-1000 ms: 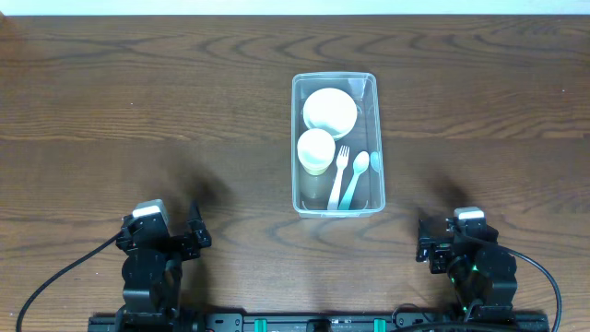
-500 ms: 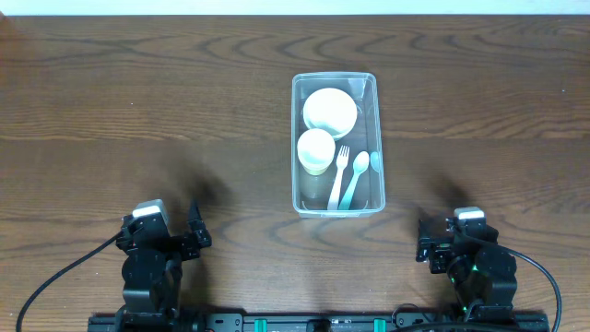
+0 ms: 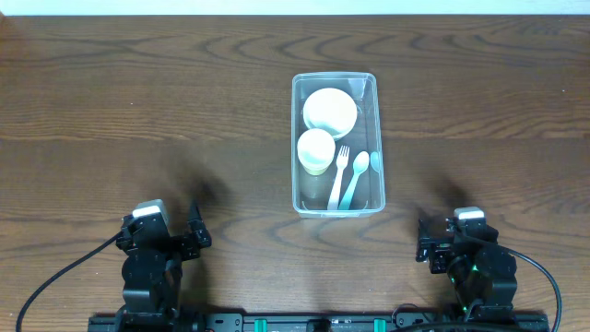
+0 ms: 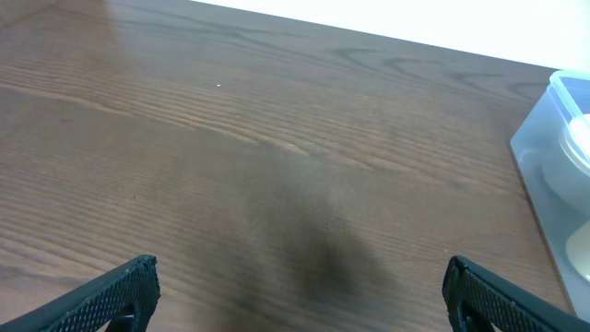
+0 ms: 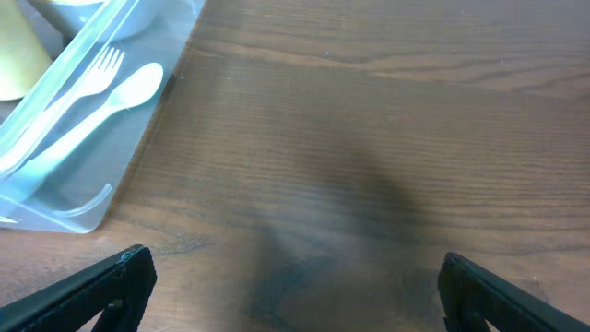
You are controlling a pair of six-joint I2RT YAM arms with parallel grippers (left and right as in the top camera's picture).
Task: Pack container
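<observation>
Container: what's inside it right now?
The container holds a bowl at the far end, a cup beside it, and a fork and spoon lying side by side. Whatever lies under the bowl or cup is covered.

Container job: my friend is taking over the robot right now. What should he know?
Left claw: open, empty, at the near edge of the table.
Right claw: open, empty, also at the near edge.
Container: mid-table, holding a bowl, cup, fork and spoon.
Done: packing looks complete.
Left: probably nothing; no loose items or lid in view.
</observation>
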